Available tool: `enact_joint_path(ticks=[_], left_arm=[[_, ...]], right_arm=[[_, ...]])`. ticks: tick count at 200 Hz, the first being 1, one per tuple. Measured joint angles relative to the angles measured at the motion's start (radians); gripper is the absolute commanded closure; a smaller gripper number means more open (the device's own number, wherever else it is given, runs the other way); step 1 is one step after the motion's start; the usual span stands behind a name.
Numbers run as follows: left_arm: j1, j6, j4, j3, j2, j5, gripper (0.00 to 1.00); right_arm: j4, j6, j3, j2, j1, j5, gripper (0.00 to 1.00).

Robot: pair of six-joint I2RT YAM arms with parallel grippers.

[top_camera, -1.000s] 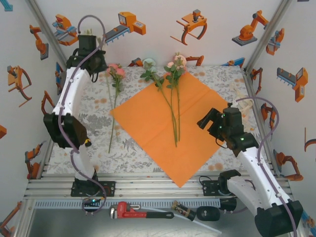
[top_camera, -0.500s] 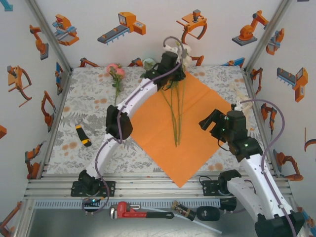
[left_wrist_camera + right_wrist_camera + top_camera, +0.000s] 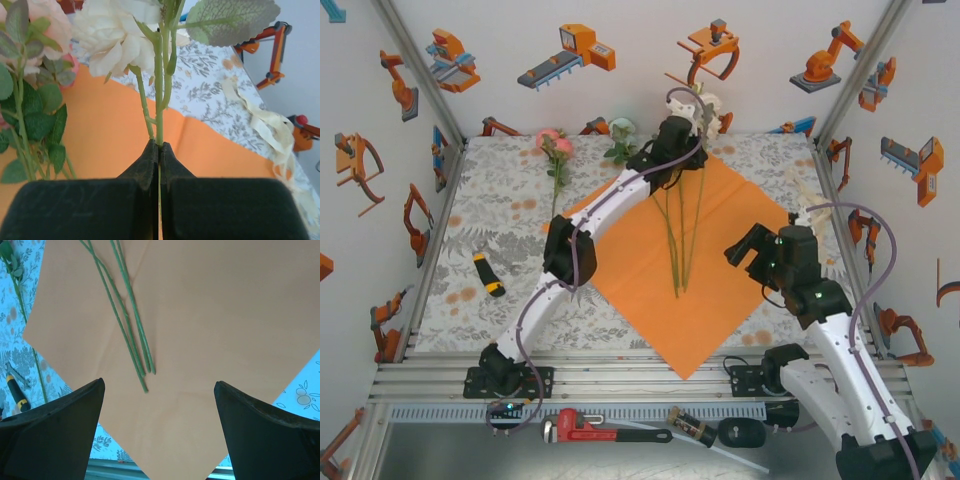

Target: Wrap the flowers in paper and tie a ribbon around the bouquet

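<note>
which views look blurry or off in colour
Top external: sharp, evenly lit, paper bright orange. Left wrist: the left tool pinching the flower is a soft dark blur; its cream petals look washed out. Right wrist: bluish cast on the tablecloth, paper paler.

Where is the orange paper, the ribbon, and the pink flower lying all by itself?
the paper (image 3: 730, 270), top view, bare right part of the sheet.
the ribbon (image 3: 267, 127), left wrist view, crumpled stretch on the tablecloth.
pink flower (image 3: 553, 143), top view, its bloom.
</note>
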State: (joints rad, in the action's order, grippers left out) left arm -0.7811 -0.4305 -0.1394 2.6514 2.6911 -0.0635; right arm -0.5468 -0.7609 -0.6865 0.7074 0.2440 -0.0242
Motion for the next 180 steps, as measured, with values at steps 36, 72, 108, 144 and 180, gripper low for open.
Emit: enact_joint_path(ticks=[36,72,108,144,180], left_arm=[[0.003,0.075,0.056,0.003,0.074,-0.030,0.68],[0.006,0.121,0.062,0.003,0.094,-0.038,0.62],[0.008,0.146,0.063,-0.023,0.059,-0.035,0.58],[0.018,0.146,-0.006,-0.380,-0.275,-0.017,0.46],[0.124,0.088,-0.008,-0.891,-0.835,-0.044,0.43]], right_arm=[[-0.021,0.007,0.000,-0.018,0.000,0.016,0.19],[-0.026,0.015,0.000,-0.007,0.000,0.019,0.19],[-0.026,0.015,0.000,0.004,0.000,0.019,0.19],[-0.024,0.031,-0.006,0.029,0.000,0.018,0.21],[0.029,0.083,-0.087,0.180,0.042,-0.013,0.23]])
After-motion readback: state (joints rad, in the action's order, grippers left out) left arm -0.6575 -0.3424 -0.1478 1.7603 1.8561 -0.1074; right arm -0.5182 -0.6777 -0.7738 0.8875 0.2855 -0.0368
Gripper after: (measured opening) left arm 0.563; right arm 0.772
